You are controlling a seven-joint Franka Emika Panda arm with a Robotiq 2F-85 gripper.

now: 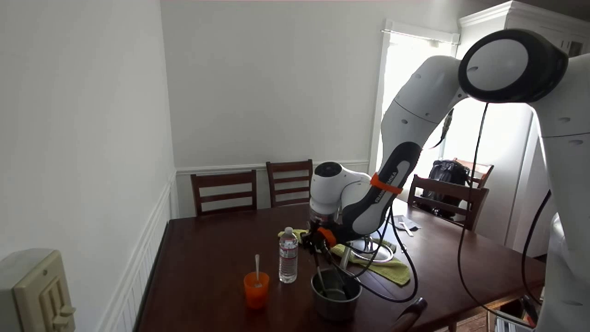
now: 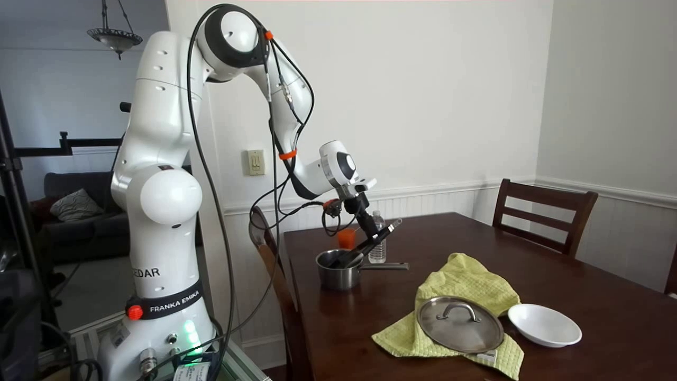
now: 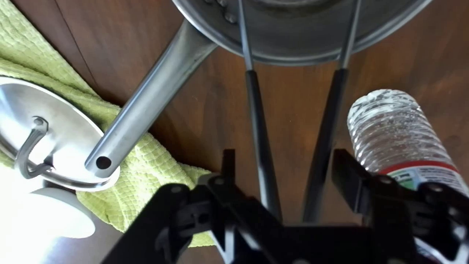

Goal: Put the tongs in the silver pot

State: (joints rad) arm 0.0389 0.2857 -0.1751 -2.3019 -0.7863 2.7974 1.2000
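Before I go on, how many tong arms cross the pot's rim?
2. In the wrist view, one tong arm crosses the pot rim nearer the handle, the other arm nearer the bottle. None seems hidden.

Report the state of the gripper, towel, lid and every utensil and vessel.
Silver pot: upright, uncovered
Tongs: spread, tips in the silver pot
Gripper: open, around the tongs
Green towel: spread, rumpled
Lid: on the green towel, handle up
Bottle: upright, fill level unclear
Orange cup: upright
Utensil: leaning in the orange cup
White bowl: upright
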